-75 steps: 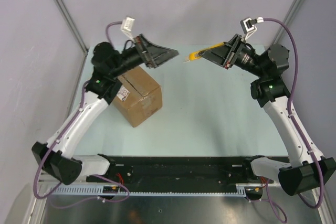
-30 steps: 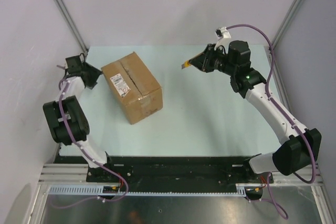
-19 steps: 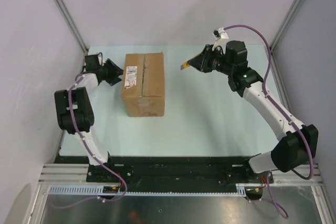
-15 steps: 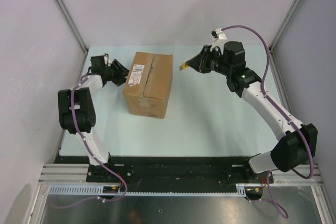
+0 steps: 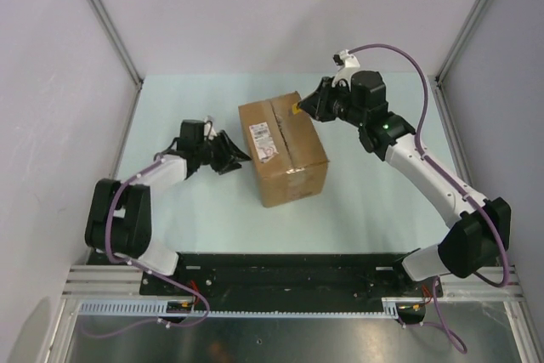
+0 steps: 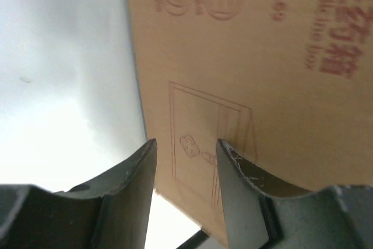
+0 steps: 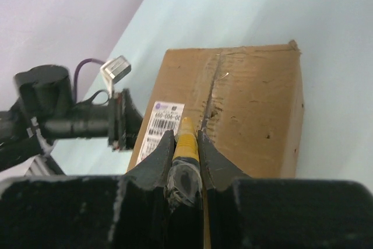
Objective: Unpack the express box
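Knife [image 7: 186, 143] pinched in right fingers [image 7: 155, 166] points over express box [image 7: 256, 115].

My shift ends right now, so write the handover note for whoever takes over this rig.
Left claw: open, at the left side wall of the brown corrugated cardboard express box. Whether it touches the box cannot be told.
Right claw: shut on the small yellow utility knife, with the tip over the box top near its far right corner.
Box: stands on the pale green table, turned at an angle, white printed label on top, all flaps lying closed.
Done: knife is in hand and held over the box.
Left: slit the seam, fold the flaps back, lift out the contents.
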